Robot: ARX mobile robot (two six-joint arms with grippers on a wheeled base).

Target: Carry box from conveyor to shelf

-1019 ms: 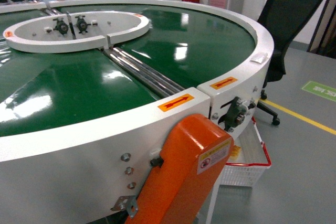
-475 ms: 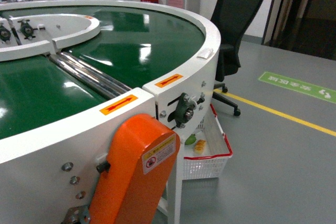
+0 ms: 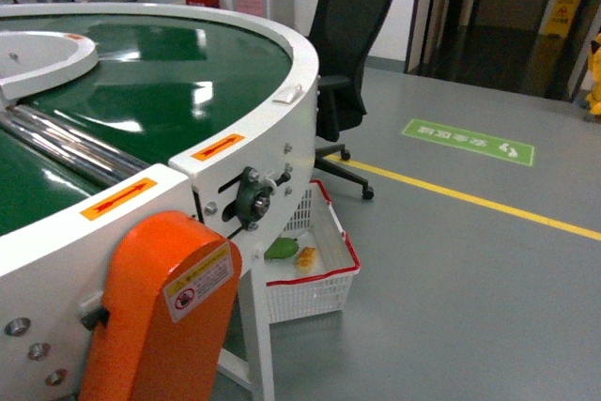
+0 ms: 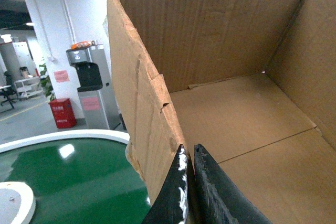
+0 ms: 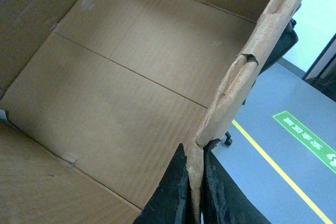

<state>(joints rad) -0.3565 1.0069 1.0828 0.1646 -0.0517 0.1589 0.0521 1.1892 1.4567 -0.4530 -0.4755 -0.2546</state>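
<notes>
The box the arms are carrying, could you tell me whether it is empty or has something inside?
Empty. Both wrist views look into the open-topped box, and only its bare cardboard floor and walls show; the near corners are out of frame.

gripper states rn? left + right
Left gripper: closed, pinching the box wall.
Right gripper: closed on the opposite box wall.

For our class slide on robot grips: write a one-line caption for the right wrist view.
Right gripper shut on the torn wall of an empty box, above grey floor.
</notes>
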